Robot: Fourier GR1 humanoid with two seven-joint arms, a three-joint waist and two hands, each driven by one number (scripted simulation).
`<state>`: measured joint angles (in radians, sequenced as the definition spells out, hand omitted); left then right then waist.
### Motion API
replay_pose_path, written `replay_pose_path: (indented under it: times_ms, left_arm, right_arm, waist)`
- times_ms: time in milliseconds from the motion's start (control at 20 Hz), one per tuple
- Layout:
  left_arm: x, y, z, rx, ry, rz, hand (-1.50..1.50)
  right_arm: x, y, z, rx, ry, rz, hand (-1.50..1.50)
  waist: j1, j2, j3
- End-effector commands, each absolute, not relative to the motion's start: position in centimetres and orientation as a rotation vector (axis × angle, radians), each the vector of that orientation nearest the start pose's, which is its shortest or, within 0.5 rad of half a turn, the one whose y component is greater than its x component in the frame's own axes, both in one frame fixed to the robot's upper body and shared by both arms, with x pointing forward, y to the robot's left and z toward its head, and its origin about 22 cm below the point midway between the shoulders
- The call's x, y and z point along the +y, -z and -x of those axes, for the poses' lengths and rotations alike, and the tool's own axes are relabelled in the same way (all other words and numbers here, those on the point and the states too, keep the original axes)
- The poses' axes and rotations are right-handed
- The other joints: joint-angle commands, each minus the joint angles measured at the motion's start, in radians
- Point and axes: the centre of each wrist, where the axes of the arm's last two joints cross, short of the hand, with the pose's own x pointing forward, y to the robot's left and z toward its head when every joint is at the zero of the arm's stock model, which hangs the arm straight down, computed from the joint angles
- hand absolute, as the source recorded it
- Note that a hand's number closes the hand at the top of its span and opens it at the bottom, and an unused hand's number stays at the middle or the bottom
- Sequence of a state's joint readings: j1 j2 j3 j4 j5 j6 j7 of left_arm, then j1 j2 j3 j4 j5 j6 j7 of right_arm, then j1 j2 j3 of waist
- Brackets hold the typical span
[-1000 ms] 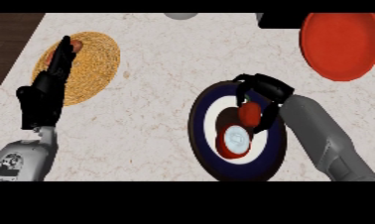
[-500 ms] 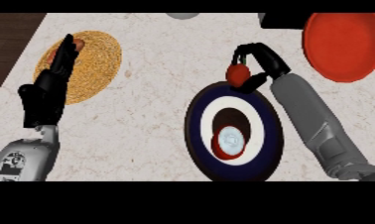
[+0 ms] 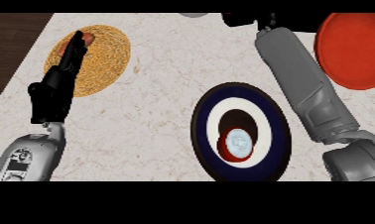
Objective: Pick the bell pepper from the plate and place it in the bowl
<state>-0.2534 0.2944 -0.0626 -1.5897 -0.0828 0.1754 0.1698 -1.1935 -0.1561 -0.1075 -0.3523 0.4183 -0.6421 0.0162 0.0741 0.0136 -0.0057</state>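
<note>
My right forearm reaches up past the navy and white plate to the picture's top edge. Only a dark part of the right hand shows there, left of the red bowl. The bell pepper is in no part of the view; whether that hand holds it is hidden. On the plate lies a red round thing with a pale blue top. My left hand rests open at the left, fingers up, over a woven tan mat.
A small reddish thing shows on the mat by the left fingertips. A grey object is cut off at the top edge. The counter's left edge meets dark wood.
The right hand carried the red pepper up off the plate and on to the top edge, where both pass out of sight. The view has shifted. The left hand stays put.
</note>
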Motion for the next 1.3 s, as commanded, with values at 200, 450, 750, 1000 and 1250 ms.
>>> replay_pose_path:
  times_ms: [200, 450, 750, 1000, 1250]
  left_arm:
    - [24.9, -8.6, -29.7, -1.672, 0.203, -0.337, 0.00]
    - [27.7, -8.5, -29.5, -1.650, 0.199, -0.386, 0.00]
    - [25.6, -8.0, -29.5, -1.631, 0.149, -0.375, 0.00]
    - [25.3, -8.4, -29.1, -1.657, 0.159, -0.398, 0.00]
    - [26.7, -7.8, -29.4, -1.637, 0.183, -0.399, 0.00]
  right_arm:
    - [-8.2, -18.2, -46.8, -1.716, 0.402, 1.076, 1.50]
    - [-8.9, -17.3, -47.3, -1.593, 0.525, 1.211, 1.50]
    - [-11.9, -17.1, -47.8, -1.534, 0.663, 1.269, 1.50]
    - [-15.5, -16.4, -47.8, -1.505, 0.799, 1.292, 1.50]
    - [-22.0, -15.0, -47.0, -1.479, 0.891, 1.404, 1.50]
  waist:
    - [-0.016, -0.004, 0.003]
    - [-0.036, -0.011, 0.001]
    - [-0.069, -0.015, 0.005]
    - [-0.072, -0.013, 0.006]
    - [-0.078, -0.011, 0.006]
